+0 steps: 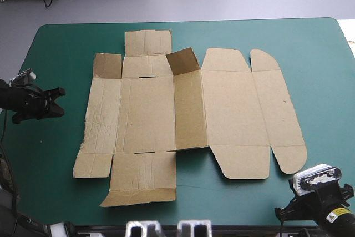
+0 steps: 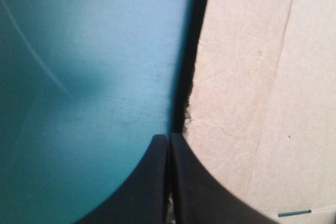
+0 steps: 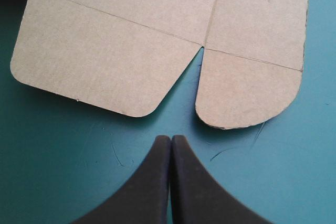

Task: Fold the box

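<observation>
The brown box (image 1: pixel 188 109) lies as a flat cut sheet in the middle of the teal-green table. One small flap (image 1: pixel 183 60) near its far edge stands raised, and the long panel joined to it is tilted up too; the other panels lie flat. My left gripper (image 1: pixel 54 102) is shut and empty, just off the sheet's left edge. In the left wrist view its tips (image 2: pixel 169 137) sit right at the box's edge (image 2: pixel 252 103), which casts a dark shadow. My right gripper (image 1: pixel 285 210) is shut and empty near the front right corner. In the right wrist view its tips (image 3: pixel 170 137) point at the gap between two rounded flaps of the box (image 3: pixel 157 19).
Bare teal-green cover (image 1: pixel 55 48) surrounds the sheet on all sides, with wider strips at the left and right. The table's front edge runs close behind the right gripper.
</observation>
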`<action>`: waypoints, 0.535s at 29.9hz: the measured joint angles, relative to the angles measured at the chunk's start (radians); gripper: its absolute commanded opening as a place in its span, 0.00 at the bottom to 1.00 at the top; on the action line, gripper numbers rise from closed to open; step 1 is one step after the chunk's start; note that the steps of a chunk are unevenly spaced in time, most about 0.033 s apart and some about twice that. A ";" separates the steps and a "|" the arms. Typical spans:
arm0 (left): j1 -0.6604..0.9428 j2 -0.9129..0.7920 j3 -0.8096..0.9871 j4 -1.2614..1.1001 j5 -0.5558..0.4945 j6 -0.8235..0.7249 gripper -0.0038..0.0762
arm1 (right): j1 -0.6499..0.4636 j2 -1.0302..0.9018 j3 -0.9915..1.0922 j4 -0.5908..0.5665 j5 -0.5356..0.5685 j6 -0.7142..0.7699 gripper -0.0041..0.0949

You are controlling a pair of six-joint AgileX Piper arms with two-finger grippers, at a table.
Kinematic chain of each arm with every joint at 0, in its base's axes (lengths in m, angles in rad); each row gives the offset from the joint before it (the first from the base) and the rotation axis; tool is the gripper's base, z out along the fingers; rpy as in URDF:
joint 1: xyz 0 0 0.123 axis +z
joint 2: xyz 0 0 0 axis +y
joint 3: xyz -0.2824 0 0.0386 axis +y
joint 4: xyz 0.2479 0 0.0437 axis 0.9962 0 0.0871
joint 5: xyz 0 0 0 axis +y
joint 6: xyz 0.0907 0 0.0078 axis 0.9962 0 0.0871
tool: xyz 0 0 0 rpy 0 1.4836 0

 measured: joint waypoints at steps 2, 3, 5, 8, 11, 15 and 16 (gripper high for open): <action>0.014 0.013 0.000 0.007 0.002 0.037 0.06 | 0.000 0.000 0.000 0.000 0.000 0.000 0.02; 0.016 0.016 0.000 0.023 0.005 0.050 0.07 | 0.000 0.000 0.000 0.000 0.000 0.000 0.02; 0.016 0.023 0.001 0.059 0.010 0.061 0.08 | 0.000 0.000 0.000 0.000 0.000 0.000 0.02; 0.016 0.028 0.007 0.120 0.011 0.068 0.17 | 0.000 0.000 0.000 -0.001 0.000 0.003 0.02; 0.000 0.036 0.025 0.133 0.011 0.069 0.33 | 0.000 0.000 0.000 -0.005 0.000 0.006 0.02; -0.047 0.074 0.061 0.131 0.009 0.062 0.52 | 0.000 0.000 0.000 -0.016 0.000 0.022 0.02; -0.058 0.083 0.068 0.132 0.009 0.061 0.53 | 0.000 0.000 0.000 -0.021 0.000 0.027 0.02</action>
